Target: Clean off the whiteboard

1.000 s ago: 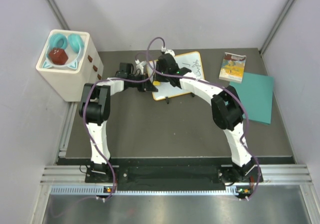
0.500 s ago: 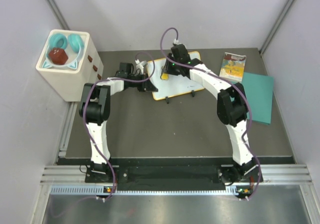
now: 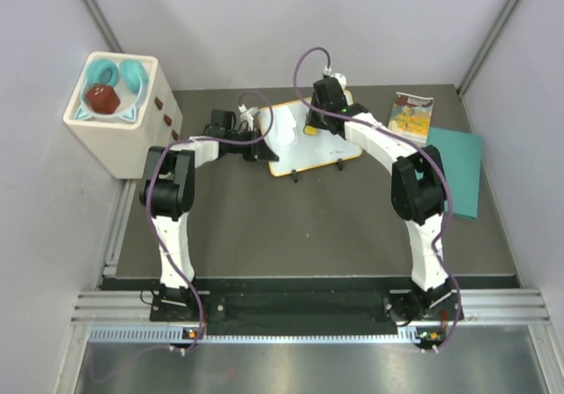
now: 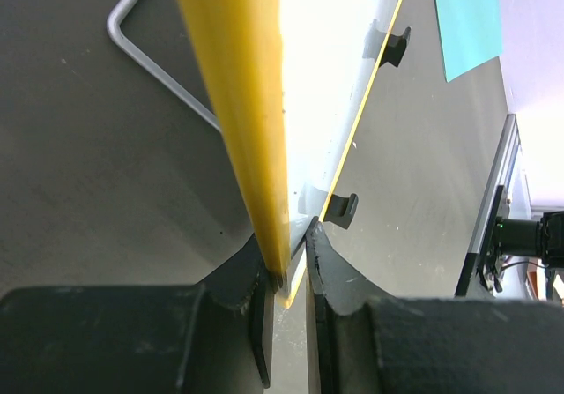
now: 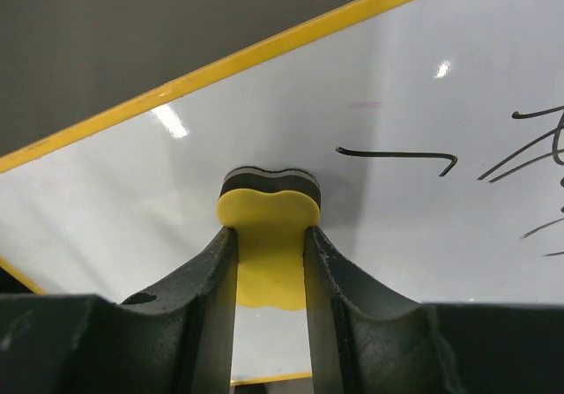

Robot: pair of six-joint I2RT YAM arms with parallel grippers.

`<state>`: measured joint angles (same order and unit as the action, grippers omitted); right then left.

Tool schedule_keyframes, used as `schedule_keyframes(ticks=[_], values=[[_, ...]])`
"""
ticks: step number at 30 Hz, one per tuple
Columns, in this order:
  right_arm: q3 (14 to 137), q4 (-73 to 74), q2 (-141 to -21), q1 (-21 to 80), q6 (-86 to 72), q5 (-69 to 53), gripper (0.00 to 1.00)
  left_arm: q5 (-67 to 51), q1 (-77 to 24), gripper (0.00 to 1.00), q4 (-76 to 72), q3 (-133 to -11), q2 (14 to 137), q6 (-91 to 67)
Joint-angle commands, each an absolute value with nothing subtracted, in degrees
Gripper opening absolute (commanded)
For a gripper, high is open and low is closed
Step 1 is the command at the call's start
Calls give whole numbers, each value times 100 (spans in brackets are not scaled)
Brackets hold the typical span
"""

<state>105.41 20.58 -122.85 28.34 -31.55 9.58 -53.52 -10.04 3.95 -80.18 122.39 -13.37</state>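
Note:
The whiteboard [image 3: 304, 153], white with a yellow rim, lies at the back middle of the table. My left gripper [image 3: 263, 148] is shut on its left edge; in the left wrist view the jaws [image 4: 291, 251] pinch the yellow rim [image 4: 240, 103]. My right gripper [image 3: 315, 130] is shut on a yellow eraser [image 5: 269, 207] whose dark pad presses flat on the whiteboard [image 5: 176, 209]. Black pen marks [image 5: 397, 154] lie just right of the eraser, with more strokes at the right edge of that view.
A white box [image 3: 113, 138] holding teal headphones and a red object stands at the back left. A small picture book [image 3: 411, 117] and a teal sheet [image 3: 454, 169] lie right of the board. A bent metal wire [image 4: 150, 55] lies under the board's edge.
My right gripper has carried the eraser across the board from its left part toward its far right corner. The left arm has kept its hold and place.

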Motion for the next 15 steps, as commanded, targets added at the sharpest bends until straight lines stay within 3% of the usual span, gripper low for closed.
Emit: schedule_keyframes(ticks=[1,7,15], values=[[10406,2285,-12674,3330,-2839,1793,0,-3753,-1169,0,949,-7840,12551,-668],[10450,2311,-12718,3788,-2839,2013,0,-3691,-1178,0,949,-7849,12559,-686],[10652,2540,-12788,2884,-2769,1934,0,-3639,-1204,0,976,-7857,12551,-677]])
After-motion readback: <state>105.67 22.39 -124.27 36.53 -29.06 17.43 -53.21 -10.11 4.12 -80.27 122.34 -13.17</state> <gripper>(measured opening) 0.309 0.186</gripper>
